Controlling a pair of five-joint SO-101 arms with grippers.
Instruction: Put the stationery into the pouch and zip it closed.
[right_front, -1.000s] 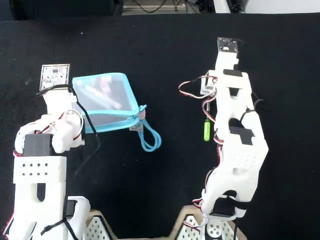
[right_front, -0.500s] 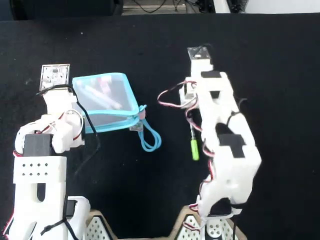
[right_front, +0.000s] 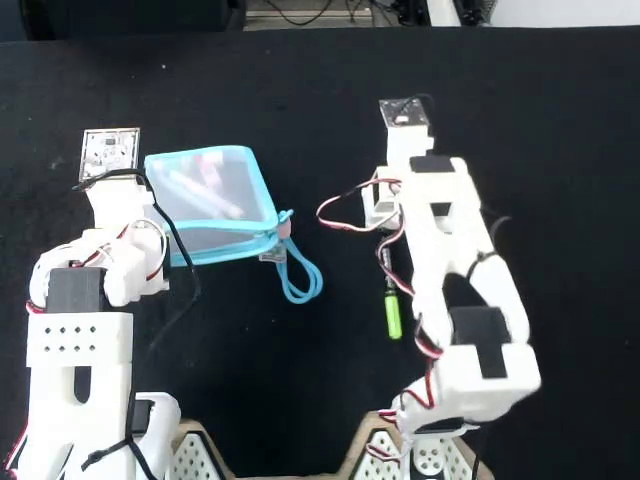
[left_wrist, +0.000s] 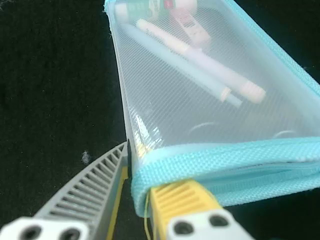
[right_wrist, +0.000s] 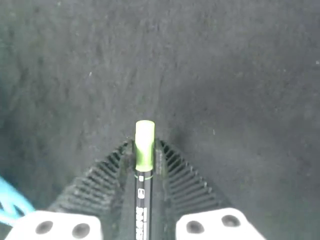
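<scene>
Progress, judged from how things lie:
- One item is outside the pouch: a black-barrelled pen with a lime-green cap (right_front: 394, 313). It is held off the black cloth-covered table (right_front: 560, 150), well apart from the pouch, on its loop side.
- A turquoise cord loop (right_front: 300, 280) trails from the pouch's zip corner, between pouch and pen.
- The translucent mesh pouch with turquoise trim (right_front: 210, 205) has one corner held up off the table. Several pieces are already inside: a pale blue pen (left_wrist: 175, 60) and a white marker (left_wrist: 205, 62) are seen side by side through the mesh. Beyond them, at the pouch's far end, there is a small red-and-white item (left_wrist: 190, 22); its kind cannot be told.
- Whether the zip is open or closed cannot be made out. The turquoise band looks doubled along the gripped edge, which suggests an open mouth.
- Left to do, by estimate: the green-capped pen is to be carried to the pouch mouth and slid in, then the zip drawn shut. The task is put at well past halfway for loading, with zipping not yet done.

Pincers:
- Right gripper (right_wrist: 144, 146): narrowed to the pen's width, with the barrel clamped between both ribbed fingers. The green cap juts past the tips and nothing else is touched.
- Left gripper (left_wrist: 131, 160): nearly closed, with the pouch's turquoise-edged corner pinched between the grey finger and the yellow-padded one. The pouch is held in place by that corner.
</scene>
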